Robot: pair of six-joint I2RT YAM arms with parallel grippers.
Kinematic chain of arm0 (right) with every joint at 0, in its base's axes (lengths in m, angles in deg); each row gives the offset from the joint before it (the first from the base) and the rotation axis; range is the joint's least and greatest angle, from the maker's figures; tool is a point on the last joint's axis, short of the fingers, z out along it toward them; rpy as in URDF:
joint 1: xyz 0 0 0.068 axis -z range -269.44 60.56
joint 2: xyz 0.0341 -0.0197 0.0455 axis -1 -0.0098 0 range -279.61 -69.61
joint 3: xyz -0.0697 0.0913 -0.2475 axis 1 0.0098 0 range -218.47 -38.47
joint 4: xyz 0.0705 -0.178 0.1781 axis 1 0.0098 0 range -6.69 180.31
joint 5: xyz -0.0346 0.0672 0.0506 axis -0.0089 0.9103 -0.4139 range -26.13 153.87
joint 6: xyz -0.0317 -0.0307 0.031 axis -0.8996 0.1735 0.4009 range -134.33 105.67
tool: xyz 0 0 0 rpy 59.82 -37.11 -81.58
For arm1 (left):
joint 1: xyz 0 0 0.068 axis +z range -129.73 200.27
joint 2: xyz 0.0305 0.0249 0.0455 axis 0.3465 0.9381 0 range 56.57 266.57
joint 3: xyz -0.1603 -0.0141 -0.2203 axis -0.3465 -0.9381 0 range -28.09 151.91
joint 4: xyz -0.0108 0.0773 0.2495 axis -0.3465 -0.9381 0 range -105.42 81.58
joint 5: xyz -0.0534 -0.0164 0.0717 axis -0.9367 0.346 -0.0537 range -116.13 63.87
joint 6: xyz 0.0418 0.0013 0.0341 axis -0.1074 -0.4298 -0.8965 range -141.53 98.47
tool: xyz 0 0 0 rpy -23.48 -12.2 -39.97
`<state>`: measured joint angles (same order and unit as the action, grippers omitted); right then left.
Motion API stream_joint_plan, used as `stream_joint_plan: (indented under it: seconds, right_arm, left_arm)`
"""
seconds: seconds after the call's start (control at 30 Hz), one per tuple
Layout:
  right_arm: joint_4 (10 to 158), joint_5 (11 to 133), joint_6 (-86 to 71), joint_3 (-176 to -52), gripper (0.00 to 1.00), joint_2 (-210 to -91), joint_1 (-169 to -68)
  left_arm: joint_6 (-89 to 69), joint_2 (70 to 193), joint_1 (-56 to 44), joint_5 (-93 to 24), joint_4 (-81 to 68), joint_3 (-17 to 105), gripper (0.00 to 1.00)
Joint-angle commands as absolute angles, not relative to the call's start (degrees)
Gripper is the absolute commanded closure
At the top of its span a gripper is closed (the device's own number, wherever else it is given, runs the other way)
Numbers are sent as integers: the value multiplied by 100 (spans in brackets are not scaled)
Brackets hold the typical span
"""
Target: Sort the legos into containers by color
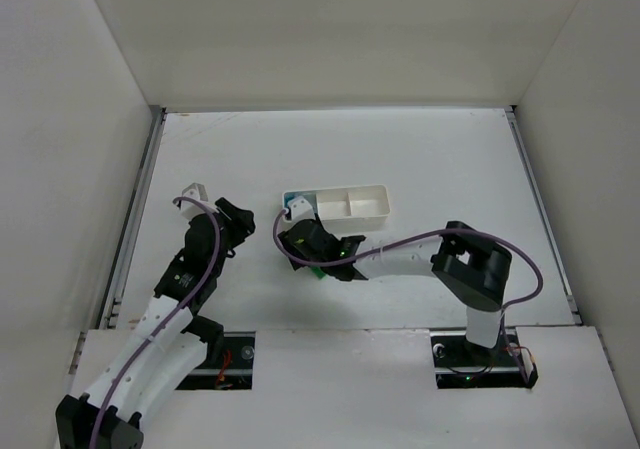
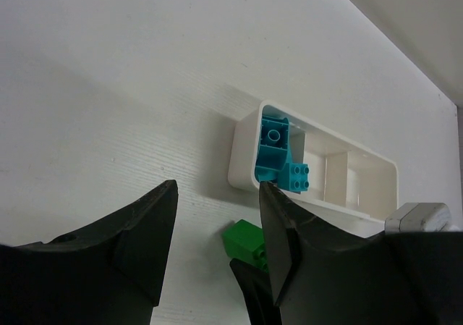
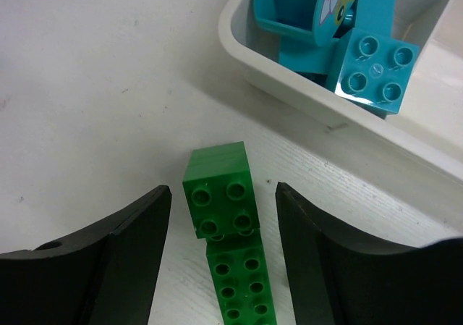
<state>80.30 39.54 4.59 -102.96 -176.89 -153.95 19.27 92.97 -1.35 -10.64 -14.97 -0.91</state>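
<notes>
A square bright green lego [image 3: 217, 202] sits stacked on the end of a longer green brick [image 3: 239, 285] on the table. My right gripper [image 3: 223, 189] stands open astride them, with a gap on each side. Cyan-blue legos [image 3: 370, 66] lie in the end compartment of the white tray [image 3: 289, 102], just beyond the green ones. My left gripper [image 2: 218, 189] is open and empty above bare table, left of the tray [image 2: 242, 158]. In its view the green lego [image 2: 244, 239] and the cyan stack [image 2: 278, 155] both show. From the top, the containers [image 1: 360, 205] lie at mid-table.
White walls enclose the table on three sides. A metal rail [image 1: 135, 219] runs along the left edge. The tray's other two compartments [image 1: 368, 201] show no bricks. Purple cables loop over both arms.
</notes>
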Motion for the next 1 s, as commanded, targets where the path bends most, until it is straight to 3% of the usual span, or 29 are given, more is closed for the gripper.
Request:
stream_joint_plan:
  seconds: [0.0, 0.63, 0.97]
  right_arm:
    - [7918, 4067, 448, -10562, 38, -17789, -15338]
    - [7883, 4339, 667, -10571, 64, -17570, -15215]
    - [6935, 6384, 2106, -9439, 67, -15989, -14153]
  left_arm:
    - [2013, 9199, -60, -1189, -1466, -22, 54]
    - [2013, 9216, -7, -1250, -1466, -14, 54]
    - [2443, 9348, 107, -2084, -1326, 267, 53]
